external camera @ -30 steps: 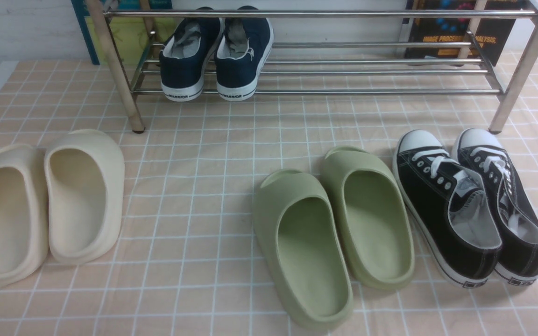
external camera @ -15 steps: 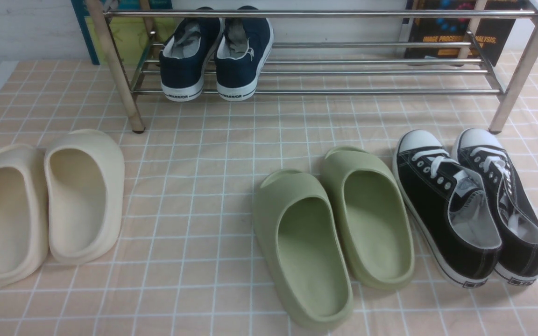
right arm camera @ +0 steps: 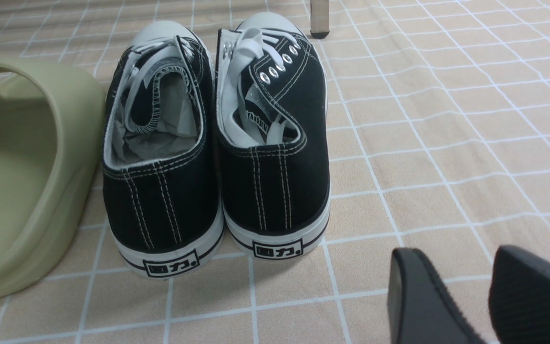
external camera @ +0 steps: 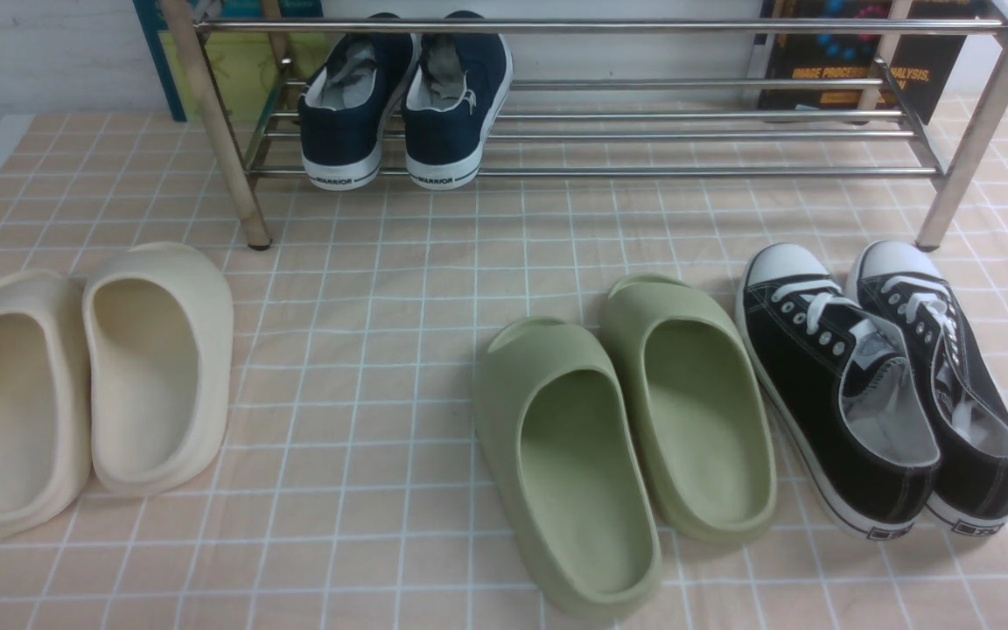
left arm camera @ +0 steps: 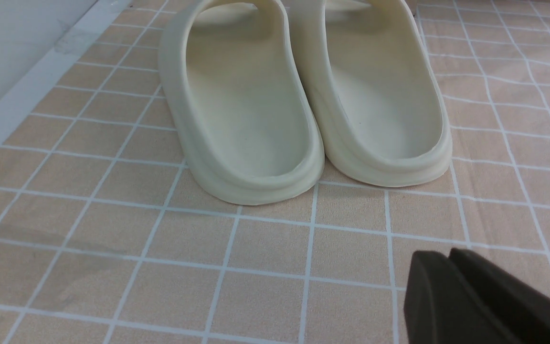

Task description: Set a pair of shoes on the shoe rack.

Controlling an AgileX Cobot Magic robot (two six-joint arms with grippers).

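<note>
- The pair of shoes (external camera: 405,105) is seen parked on the lower tier of the shoe rack (external camera: 696,136), toward its left end, heels turned to the camera and "WARRIOR" readable on both white soles.
- The two navy shoes are set side by side, touching or nearly so, just inside the rack's front left leg.
- Only the left gripper's dark tip is caught in the front view, at the bottom left corner; the right arm is shown by its own wrist camera only.
- The left gripper (left arm camera: 449,255) is found low over the checked cloth (external camera: 434,262), its two dark fingers pressed together with only a seam between them, and nothing is pinched.
- Just ahead of it, the cream slippers (left arm camera: 303,95) are seen lying as a pair, sides touching, apart from the fingers.
- The right gripper (right arm camera: 447,267) is shown with its fingers spread, bare cloth visible in the gap, nothing held.
- The black lace-up sneakers (right arm camera: 217,138) are placed just ahead of it, heels toward the wrist camera, untouched.
- The green slippers (external camera: 622,429) are lined up between the cream pair and the black pair, one of them right beside the black sneakers.
- Behind the rack, books (external camera: 863,61) are propped upright against the wall.
</note>
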